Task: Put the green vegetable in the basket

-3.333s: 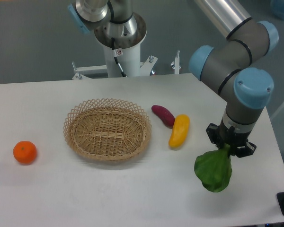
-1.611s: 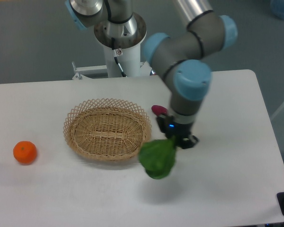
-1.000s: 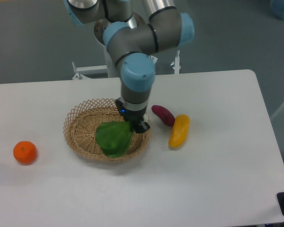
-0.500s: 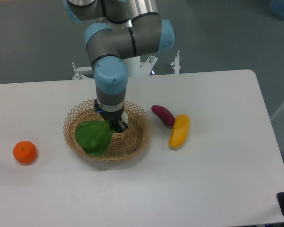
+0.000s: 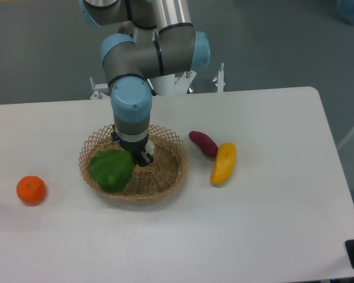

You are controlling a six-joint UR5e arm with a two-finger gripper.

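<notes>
- The bok choy (image 5: 111, 170) hangs over the basket's (image 5: 168, 174) left half, a little further left than half a second ago.
- The gripper (image 5: 134, 155) is clamped on its stalk.
- Sweet potato (image 5: 203, 143), yellow fruit (image 5: 223, 163) and orange (image 5: 31, 190) have not moved.

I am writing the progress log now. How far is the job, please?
Done: the green vegetable is up off the table and over the left part of the basket. In hand: the pincer grips it at its stalk end. Left: to lower it, open the pincer and draw back.
</notes>
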